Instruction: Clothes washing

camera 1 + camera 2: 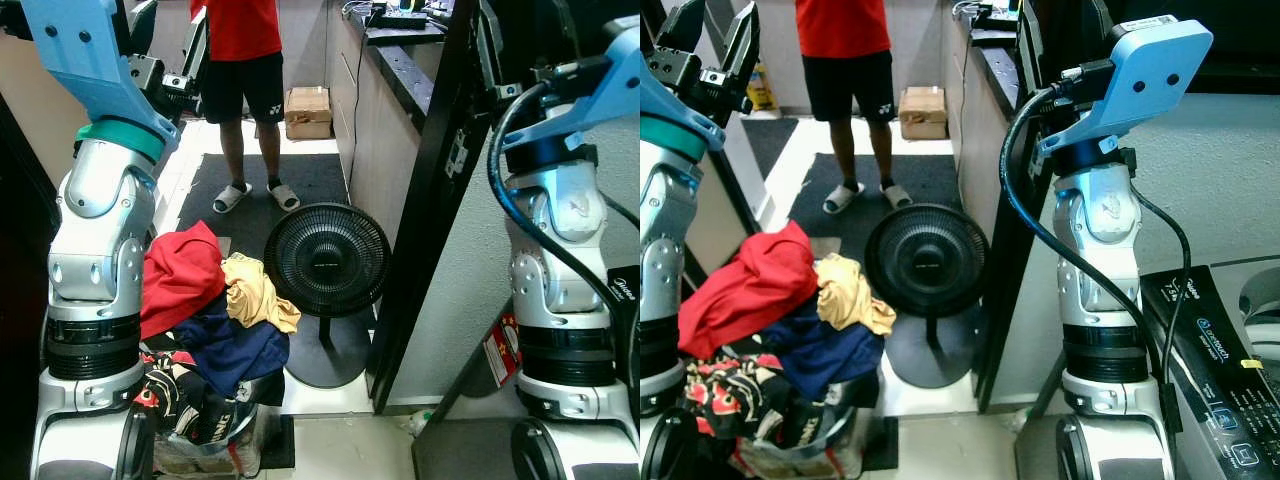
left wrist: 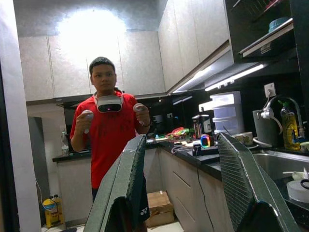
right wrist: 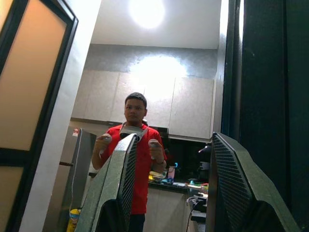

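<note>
Left eye view: clothes [image 1: 205,300] heaped in basket [image 1: 200,440] beside fan [image 1: 325,260], below left arm. Both jaws apart, raised, empty. Advice: lower left gripper [image 2: 181,183] onto the pile's top, avoiding the fan.

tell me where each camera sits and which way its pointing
Left eye view: on the head, looking down at the pile of clothes, the fan and both raised arms.
Right eye view: the same scene, plus the washing machine.
Left wrist view: looks along the left gripper, open, toward the person and kitchen counter.
Right wrist view: along the right gripper, open, toward that person.
</note>
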